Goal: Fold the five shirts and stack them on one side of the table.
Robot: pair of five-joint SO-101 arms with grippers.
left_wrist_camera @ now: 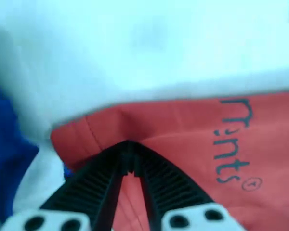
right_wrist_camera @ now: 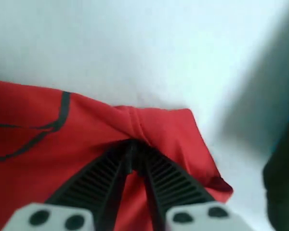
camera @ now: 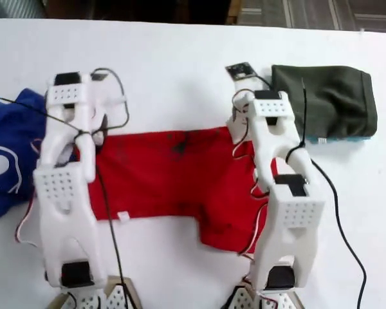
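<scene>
Your left end effector (left_wrist_camera: 128, 150) is pinching the far edge of the red shirt (camera: 167, 174) near one corner, and your right end effector (right_wrist_camera: 133, 149) pinches the same edge at the other corner. Open desk (camera: 180, 51) runs beyond that edge. The high view adds a blue shirt (camera: 6, 154) left of the red shirt and a folded green shirt (camera: 325, 100) near its far right corner.

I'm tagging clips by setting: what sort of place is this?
Probably a robotics test bench, not a home: a white table, the left arm and right arm standing at its edge, a red shirt spread out.
</scene>
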